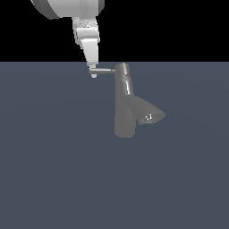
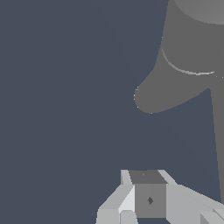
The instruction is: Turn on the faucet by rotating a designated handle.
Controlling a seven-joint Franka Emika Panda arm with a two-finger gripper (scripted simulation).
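Note:
The grey faucet (image 1: 124,100) stands upright in the middle of the exterior view, with its flared spout (image 1: 150,115) branching toward that view's right. The thin handle (image 1: 103,70) sticks out from the top cap toward that view's left. My gripper (image 1: 93,71) comes down from above onto the rod's outer end. In the wrist view the handle (image 2: 150,199) sits between my two fingers, which lie against both its sides with no gap showing. There my gripper (image 2: 145,176) is shut on it. The faucet body (image 2: 192,39) fills the wrist view's corner.
The faucet stands on a flat dark blue-grey floor (image 1: 53,170). Beyond its far edge the background is black. The white arm (image 1: 67,6) enters from the top of the exterior view.

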